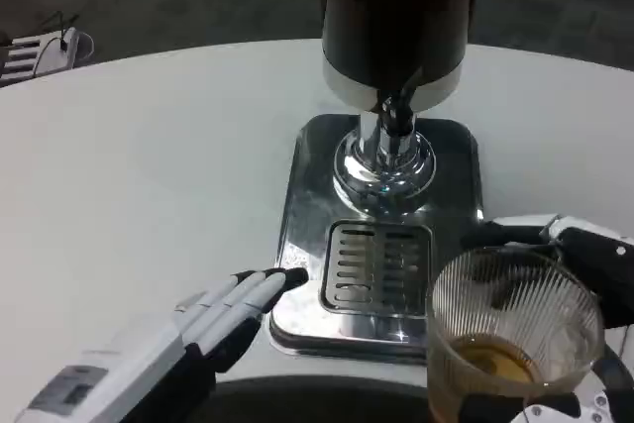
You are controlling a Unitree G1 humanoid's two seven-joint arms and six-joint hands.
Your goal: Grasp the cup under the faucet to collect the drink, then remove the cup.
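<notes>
A ribbed clear cup (510,329) with a little amber drink in its bottom is at the lower right, gripped by my right hand (584,274), whose fingers wrap behind and beneath it. The cup is off to the right of the slotted drip grate (376,266), not below the faucet (398,118). The dark drink dispenser (396,17) stands on a chrome base (307,175). My left hand (213,319) is held above the table with its fingers stretched out, the fingertips (287,279) pointing toward the base's left front edge and holding nothing.
The round white table (149,165) spreads to the left and behind the dispenser. Dark floor lies beyond its far edge, with a white object (45,52) at the upper left.
</notes>
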